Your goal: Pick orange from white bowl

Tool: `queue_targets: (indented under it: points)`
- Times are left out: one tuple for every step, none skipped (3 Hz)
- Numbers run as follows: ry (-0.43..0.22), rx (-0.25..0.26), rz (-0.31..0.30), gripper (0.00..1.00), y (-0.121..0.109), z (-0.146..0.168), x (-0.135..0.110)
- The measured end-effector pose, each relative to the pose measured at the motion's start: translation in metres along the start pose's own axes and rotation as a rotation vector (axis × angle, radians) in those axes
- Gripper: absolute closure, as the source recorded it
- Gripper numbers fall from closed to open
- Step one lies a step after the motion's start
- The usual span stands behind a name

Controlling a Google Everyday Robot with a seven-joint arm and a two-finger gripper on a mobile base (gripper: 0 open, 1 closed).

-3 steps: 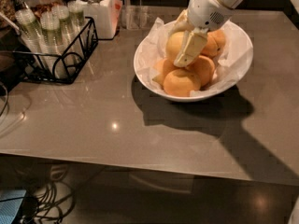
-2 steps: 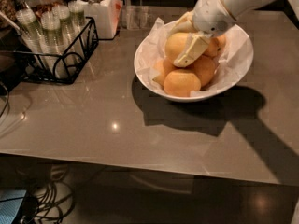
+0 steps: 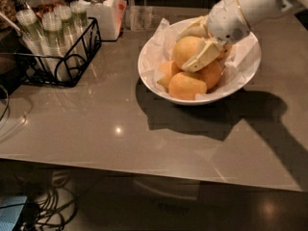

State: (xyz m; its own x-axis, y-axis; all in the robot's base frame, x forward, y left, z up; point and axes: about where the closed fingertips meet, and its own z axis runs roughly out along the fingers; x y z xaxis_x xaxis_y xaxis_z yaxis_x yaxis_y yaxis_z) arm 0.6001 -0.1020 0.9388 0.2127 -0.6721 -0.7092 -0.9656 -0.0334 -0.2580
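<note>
Grey-brown tabletop (image 3: 144, 143) leaves plenty of open room in front and left of the white bowl (image 3: 159, 88); a wire rack (image 3: 72, 57) of cups stands near the left edge. The gripper (image 3: 184, 52) reaches into the bowl, fingers pinching the orange (image 3: 188, 46) atop the pile. Arm's cut off top-right, and the lower fruits are half hidden.

Hand (image 3: 191, 51) around orange (image 3: 184, 49) in white bowl (image 3: 144, 75)

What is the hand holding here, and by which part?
The hand straddles the orange across its sides, in the white bowl; a firm hold cannot be told.
</note>
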Motion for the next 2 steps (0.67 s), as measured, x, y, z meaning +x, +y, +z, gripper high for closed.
queue_targets:
  points:
    - [-0.053, 0.006, 0.012, 1.0, 0.0041, -0.0003, 0.0014]
    - [-0.095, 0.014, 0.004, 1.0, 0.0076, 0.0012, -0.002]
